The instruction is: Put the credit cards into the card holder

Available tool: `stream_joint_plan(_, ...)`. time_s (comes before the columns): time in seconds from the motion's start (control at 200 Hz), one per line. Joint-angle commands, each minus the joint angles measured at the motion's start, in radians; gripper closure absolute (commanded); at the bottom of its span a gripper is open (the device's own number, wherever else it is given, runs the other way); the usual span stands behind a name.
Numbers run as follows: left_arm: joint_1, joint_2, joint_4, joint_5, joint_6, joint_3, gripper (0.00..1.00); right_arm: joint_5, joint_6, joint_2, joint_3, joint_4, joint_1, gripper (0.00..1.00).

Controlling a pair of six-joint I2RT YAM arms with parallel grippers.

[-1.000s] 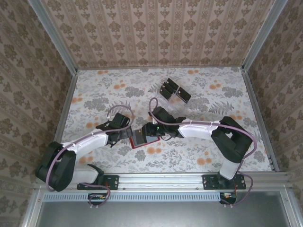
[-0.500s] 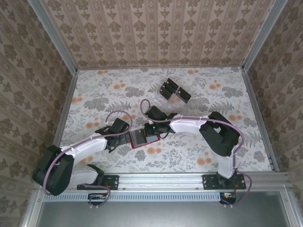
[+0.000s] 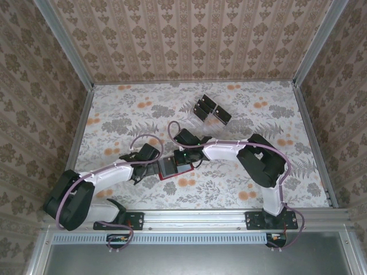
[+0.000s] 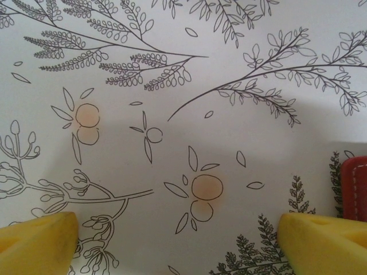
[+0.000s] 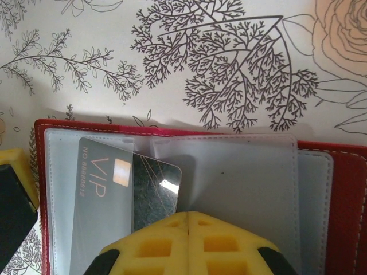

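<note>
1. One VIP card [image 5: 155, 189] part-way into a pocket of the open red card holder [image 5: 344, 200], mid-table.
2. Fingers of right gripper [image 5: 189, 217] together over it; left gripper [image 4: 178, 246] spread, empty.
3. Other credit cards [image 3: 209, 107] not yet loaded.

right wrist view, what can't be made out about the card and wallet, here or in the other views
- VIP card: right wrist view; the right gripper covers its lower end, so how far in it sits is unclear.
- Card holder: left wrist view; the frame's right edge cuts it off past a red stitched strip.
- Other cards: top view; too small and overlapping to count.
</note>
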Motion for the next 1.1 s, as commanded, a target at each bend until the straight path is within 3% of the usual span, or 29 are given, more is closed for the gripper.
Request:
stream_joint_plan(0.0,-0.003,0.056,0.056,0.029,-0.004,-0.021,0.0,-0.025,0.002,0.029,0.028,0.004,0.014,0.99)
stream_joint_plan(0.735,-0.011,0.088,0.084,0.034,0.007,-0.011,0.0,-0.056,0.003,0.069,0.087,-0.015,0.068,0.98)
stream_joint_plan(0.93,-0.009,0.09,0.083,0.029,0.022,-0.003,0.0,0.005,0.011,-0.006,-0.01,0.008,0.032,0.86)
stream_joint_plan(1.095,0.004,0.091,0.086,0.031,0.045,0.007,0.0,0.019,0.041,-0.069,-0.14,0.06,-0.002,0.85)
